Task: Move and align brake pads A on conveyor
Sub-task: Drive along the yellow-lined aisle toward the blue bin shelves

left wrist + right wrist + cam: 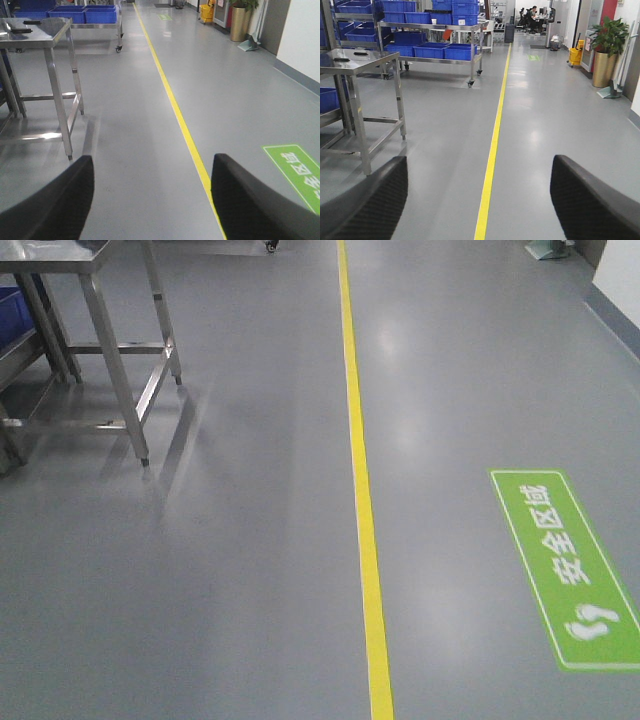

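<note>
Left gripper (152,161) and right gripper (479,160) both gape wide and empty over bare floor (130,150), so approach comes first: steer toward ten o'clock, keeping clear of the legs of the steel table (30,44). Small dark shapes on its top are probably brake pads A (21,31); the conveyor is out of view.

The left gripper (152,170) is spread wide and holds nothing, its two black fingers (55,200) reaching forward above the floor, with the yellow line (175,107) running toward the right-hand finger. The right gripper (480,170) is likewise spread wide with nothing between its textured fingers (592,200), the yellow line passing midway between them
</note>
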Tool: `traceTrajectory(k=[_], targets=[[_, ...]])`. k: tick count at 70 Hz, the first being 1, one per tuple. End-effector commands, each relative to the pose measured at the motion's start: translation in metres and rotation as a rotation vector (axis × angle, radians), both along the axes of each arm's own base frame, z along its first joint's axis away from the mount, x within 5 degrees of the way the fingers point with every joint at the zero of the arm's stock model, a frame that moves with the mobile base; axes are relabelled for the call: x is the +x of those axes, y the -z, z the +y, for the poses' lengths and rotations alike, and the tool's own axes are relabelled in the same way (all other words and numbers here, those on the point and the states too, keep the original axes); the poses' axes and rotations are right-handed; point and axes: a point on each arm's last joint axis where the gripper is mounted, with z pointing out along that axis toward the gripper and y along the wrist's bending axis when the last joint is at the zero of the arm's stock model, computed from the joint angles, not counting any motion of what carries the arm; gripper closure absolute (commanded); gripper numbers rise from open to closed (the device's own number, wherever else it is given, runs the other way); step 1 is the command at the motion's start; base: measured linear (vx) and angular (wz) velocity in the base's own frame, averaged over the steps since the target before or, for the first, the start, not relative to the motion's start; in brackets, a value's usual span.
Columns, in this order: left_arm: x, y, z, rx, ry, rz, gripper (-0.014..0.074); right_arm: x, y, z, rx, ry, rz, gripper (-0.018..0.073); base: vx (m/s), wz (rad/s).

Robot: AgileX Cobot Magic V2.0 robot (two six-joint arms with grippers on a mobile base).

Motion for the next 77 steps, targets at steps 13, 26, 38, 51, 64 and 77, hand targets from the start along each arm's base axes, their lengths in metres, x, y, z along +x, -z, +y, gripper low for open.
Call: traceTrajectory(k=[13,26,38,51,64,77], targets=[[0.0013,-0.0128,-0.0016,-0.012,0.016,-0.080,0.0126,0.0002,-0.0155,-0.0012,-0.002,0.014,-0.092,0.0000,0.78,0.01],[0.0013,-0.0128,-0.0016,-0.012,0.016,-0.080,0.0126,0.0002,-0.0155,-0.0012,-0.002,0.014,-0.092,0.0000,0.79,-0.10],[0.0013,-0.0128,-0.0016,-0.012,0.016,-0.080,0.0126,0.0002,-0.0155,-0.0012,-0.002,0.014,-0.092,0.0000,0.79,-0.10],[0.0013,-0.0128,-0.0016,-0.012,0.016,-0.080,0.0126,0.0002,-0.0155,-0.0012,-0.002,0.014,-0.092,0.0000,0.78,-0.07],[0.0013,-0.0128,-0.0016,-0.012,0.016,-0.080,0.0126,0.0002,-0.0155,-0.0012,-0.002,0.014,-0.092,0.0000,0.78,-0.02],[0.0013,-0.0128,-0.0016,-0.012,0.016,-0.080,0.0126,0.0002,-0.0155,-0.0012,-0.002,0.014,-0.092,0.0000,0.76,0.04]])
